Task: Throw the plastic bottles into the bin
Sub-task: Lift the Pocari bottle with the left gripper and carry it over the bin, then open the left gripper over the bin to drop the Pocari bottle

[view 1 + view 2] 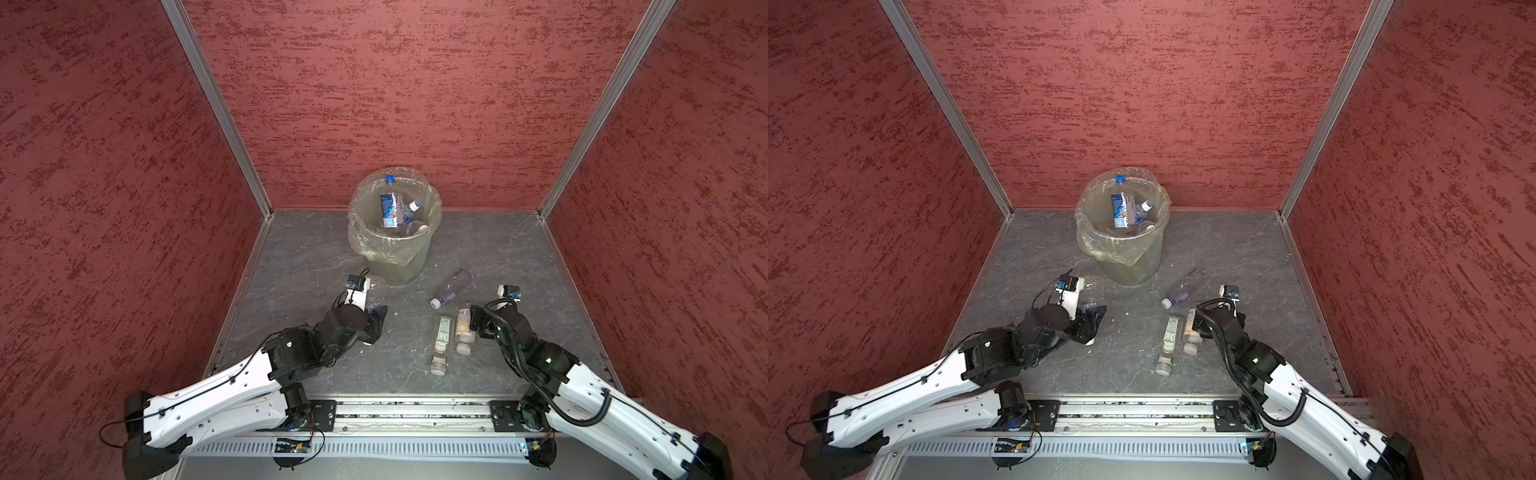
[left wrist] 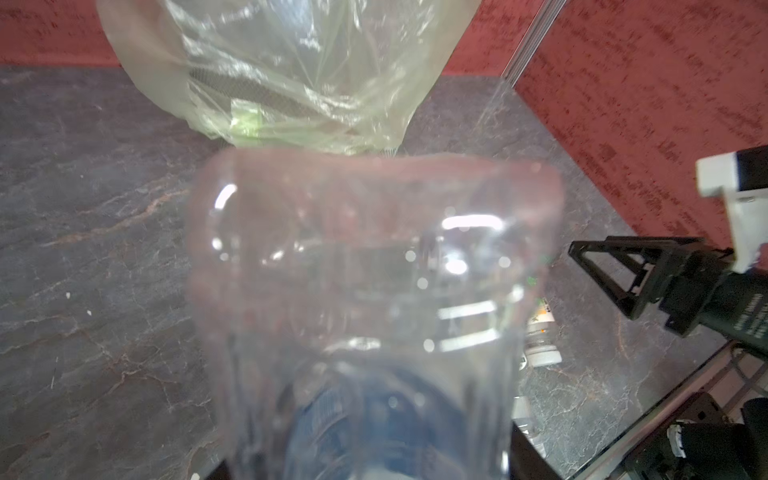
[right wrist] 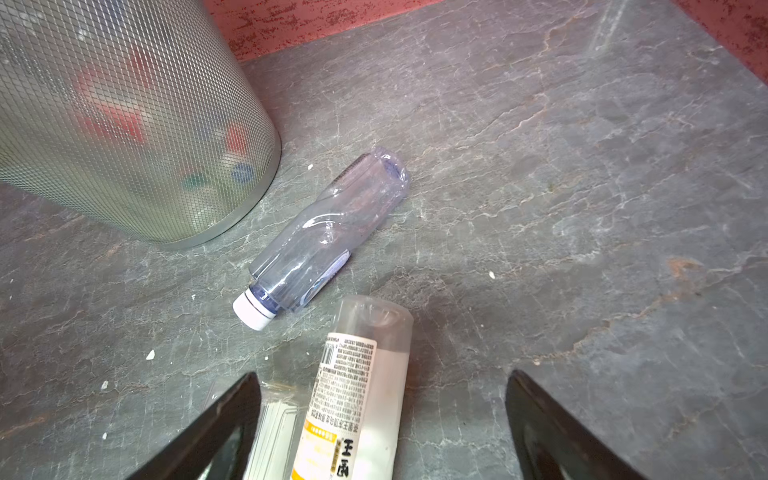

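Left gripper [image 1: 375, 318] clenched on clear bottle [image 2: 374, 270], base pointing up on the camera side, long axis across the fingers. Bin [image 1: 395, 264] stands just ahead of it, rim looks higher; left arm nearer. Right gripper [image 3: 381, 376] released, jaws straddling yellow-label bottle [image 3: 357, 415], which lies lengthwise between them.

Yellow-labelled bottle [image 3: 357, 395] shows "王"; remainder illegible.

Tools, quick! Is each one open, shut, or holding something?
Left tool: shut on a clear bottle.
Right tool: open, holding nothing, its fingers either side of the yellow-labelled bottle.
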You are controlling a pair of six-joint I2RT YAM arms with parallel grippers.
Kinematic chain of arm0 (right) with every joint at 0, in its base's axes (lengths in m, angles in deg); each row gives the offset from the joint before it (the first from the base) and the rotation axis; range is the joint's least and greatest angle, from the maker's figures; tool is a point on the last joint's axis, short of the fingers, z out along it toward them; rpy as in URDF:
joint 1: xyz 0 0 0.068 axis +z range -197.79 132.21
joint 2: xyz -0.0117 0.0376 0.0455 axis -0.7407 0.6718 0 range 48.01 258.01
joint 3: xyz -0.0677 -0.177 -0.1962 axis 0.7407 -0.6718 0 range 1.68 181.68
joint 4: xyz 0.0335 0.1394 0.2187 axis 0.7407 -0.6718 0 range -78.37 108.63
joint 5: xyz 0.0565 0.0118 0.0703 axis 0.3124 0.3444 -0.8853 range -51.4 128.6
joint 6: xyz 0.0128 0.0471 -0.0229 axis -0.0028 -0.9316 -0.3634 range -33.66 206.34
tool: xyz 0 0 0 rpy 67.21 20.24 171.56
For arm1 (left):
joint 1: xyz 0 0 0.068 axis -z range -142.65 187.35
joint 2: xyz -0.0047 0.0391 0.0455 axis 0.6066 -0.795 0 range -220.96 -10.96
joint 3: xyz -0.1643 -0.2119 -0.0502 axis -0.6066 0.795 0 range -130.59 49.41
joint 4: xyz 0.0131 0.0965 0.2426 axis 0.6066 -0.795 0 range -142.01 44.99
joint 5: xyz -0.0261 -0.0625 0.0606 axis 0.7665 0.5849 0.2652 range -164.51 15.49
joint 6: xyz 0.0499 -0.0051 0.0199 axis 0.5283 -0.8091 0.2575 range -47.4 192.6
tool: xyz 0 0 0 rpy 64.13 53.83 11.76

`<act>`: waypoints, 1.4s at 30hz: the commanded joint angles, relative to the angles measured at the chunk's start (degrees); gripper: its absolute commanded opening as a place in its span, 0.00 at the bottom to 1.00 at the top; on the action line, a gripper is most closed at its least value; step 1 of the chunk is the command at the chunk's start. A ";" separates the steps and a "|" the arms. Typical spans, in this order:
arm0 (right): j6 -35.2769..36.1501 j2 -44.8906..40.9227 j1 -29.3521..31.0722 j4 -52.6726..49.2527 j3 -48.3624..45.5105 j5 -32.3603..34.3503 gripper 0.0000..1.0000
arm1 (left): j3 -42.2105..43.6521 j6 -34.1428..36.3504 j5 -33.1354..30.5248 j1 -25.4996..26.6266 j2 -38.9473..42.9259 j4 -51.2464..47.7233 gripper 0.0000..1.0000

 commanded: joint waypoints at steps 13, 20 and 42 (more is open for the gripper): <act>-0.11 2.09 -0.47 1.74 0.15 -0.70 0.92 | -5.58 7.86 -17.25 10.49 6.53 0.44 0.51; -0.33 1.62 -0.44 1.62 0.00 -0.44 0.92 | -16.24 17.99 -4.99 -2.48 -4.36 11.07 0.51; -0.48 1.27 -0.50 1.42 -0.13 -0.44 0.92 | -47.09 13.17 26.29 -37.65 -37.36 9.31 0.99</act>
